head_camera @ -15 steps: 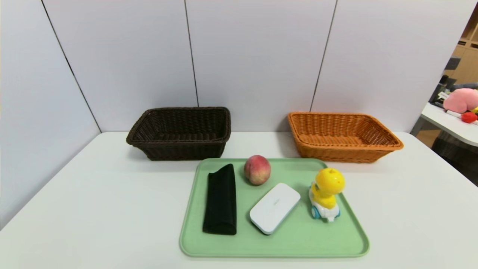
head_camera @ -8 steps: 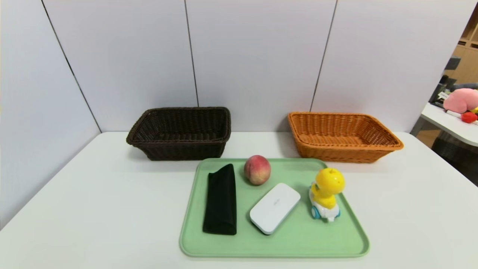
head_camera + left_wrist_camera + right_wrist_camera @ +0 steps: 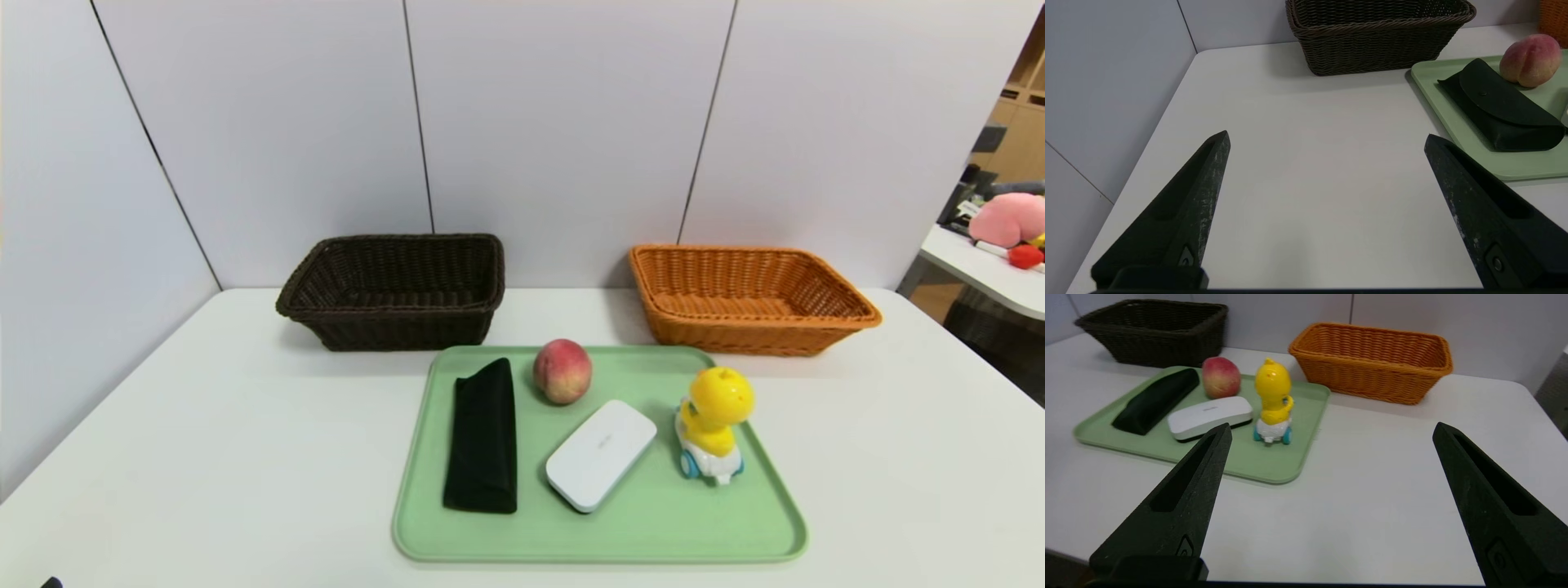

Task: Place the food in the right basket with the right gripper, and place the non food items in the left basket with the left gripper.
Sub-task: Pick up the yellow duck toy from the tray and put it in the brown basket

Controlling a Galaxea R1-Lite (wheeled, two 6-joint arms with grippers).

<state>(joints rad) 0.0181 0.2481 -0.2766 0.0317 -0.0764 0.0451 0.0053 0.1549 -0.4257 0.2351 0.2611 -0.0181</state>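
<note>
left end effector (image 3: 1327,132): tip entered head view's near-left corner, open | right end effector (image 3: 1332,424): over counter (image 3: 204,449), open | peach (image 3: 562,371): on tray (image 3: 653,531)

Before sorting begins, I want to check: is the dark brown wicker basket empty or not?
Empty: the dark brown wicker basket shows bare woven floor.

The left gripper (image 3: 1327,132) has two black fingers, which are long wedges with narrow tips, hollow slots, pale scratches along inner edges and a small round screw; the right gripper (image 3: 1333,424) has same dark tapered shape, with deep elongated slots
</note>
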